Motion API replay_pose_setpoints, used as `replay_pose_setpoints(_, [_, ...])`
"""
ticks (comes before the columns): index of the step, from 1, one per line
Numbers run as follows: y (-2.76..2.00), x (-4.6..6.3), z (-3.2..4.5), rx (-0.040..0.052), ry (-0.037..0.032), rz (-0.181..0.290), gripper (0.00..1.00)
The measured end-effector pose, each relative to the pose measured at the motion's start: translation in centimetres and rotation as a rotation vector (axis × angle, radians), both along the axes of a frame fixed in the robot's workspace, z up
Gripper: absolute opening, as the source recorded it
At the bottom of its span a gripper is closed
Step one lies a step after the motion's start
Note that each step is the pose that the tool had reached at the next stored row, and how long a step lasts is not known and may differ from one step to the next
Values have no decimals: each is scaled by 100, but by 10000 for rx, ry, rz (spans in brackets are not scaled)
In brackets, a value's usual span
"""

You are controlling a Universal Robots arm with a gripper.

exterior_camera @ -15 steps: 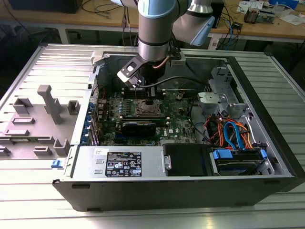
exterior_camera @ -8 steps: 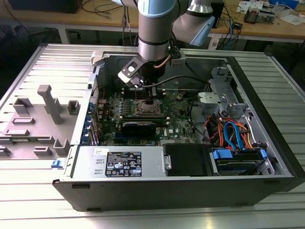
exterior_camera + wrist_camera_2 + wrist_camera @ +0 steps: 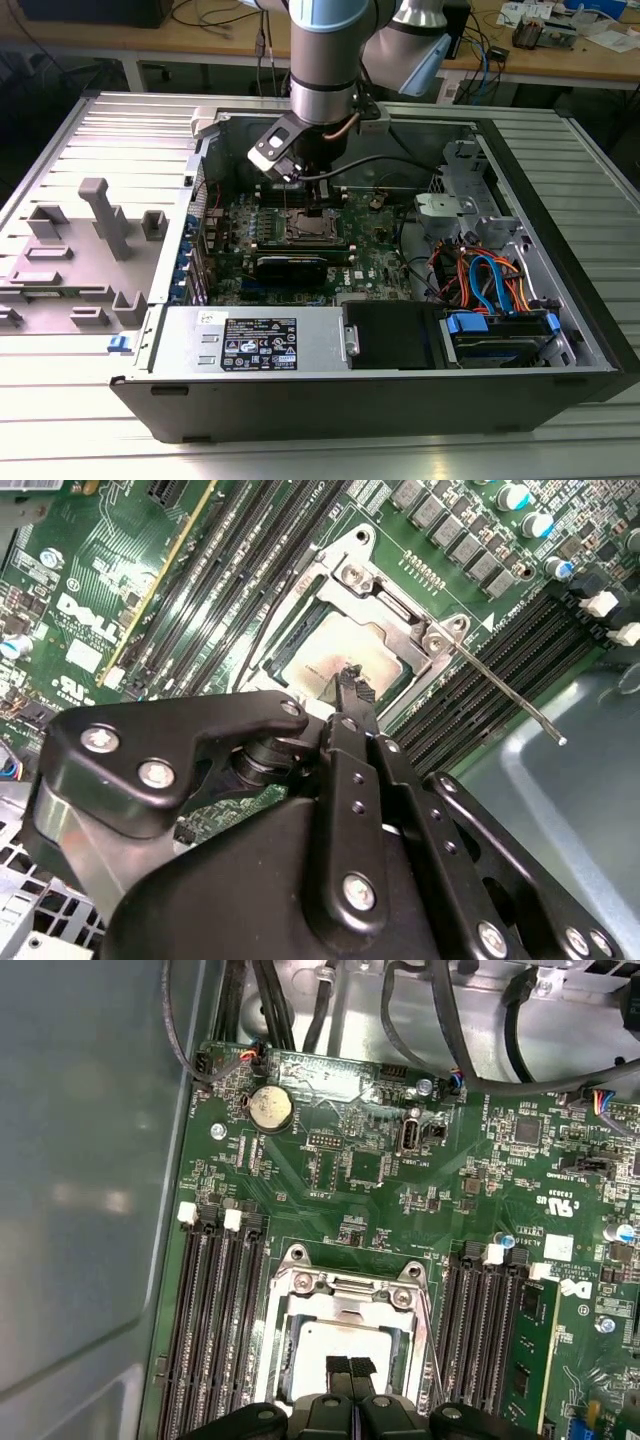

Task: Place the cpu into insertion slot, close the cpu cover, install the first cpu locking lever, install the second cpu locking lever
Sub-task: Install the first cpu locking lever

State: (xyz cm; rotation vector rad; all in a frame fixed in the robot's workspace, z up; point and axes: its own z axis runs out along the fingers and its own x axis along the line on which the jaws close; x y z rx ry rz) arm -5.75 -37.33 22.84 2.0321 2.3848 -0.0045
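- arm reaches down from the upper centre of the exterior view into the open computer case (image 3: pixel 330 420); gripper (image 3: pixel 312 200) sits over the insertion slot (image 3: pixel 305 225), a little left of frame centre.
- gripper (image 3: pixel 350 1368) state: the two black fingertips (image 3: pixel 338 1372) are pressed together, only a thin seam between them, with nothing caught in the seam. in the second wrist view the gripper (image 3: pixel 350 680) points its tip down at the chip; cannot tell whether it touches the metal top or hangs just above it.
- cpu (image 3: pixel 345 1338) lies flat inside the insertion slot (image 3: pixel 284 1360), dull silver top up; also seen in the second wrist view, cpu (image 3: pixel 345 645) within the slot's dark rim (image 3: pixel 290 645).
- cpu cover (image 3: pixel 345 1282) looks to be lying down around the chip, its window framing the metal top; same frame plate in the second wrist view (image 3: pixel 395 605).
- one thin wire locking lever (image 3: pixel 505 695) stands out at an angle beside the socket, its free end off the green board (image 3: pixel 370 1170).
- black memory slots (image 3: pixel 215 1320) run along both sides of the socket.
- grey fixture block (image 3: pixel 95 230) rests outside the case at the exterior view's left.
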Motion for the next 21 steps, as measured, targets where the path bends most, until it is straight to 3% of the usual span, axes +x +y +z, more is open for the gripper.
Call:
replay_pose_setpoints(4, [0, 0, 1, -2, 1, 576, 11])
replay_pose_setpoints(21, [0, 0, 1, -2, 1, 768, 11])
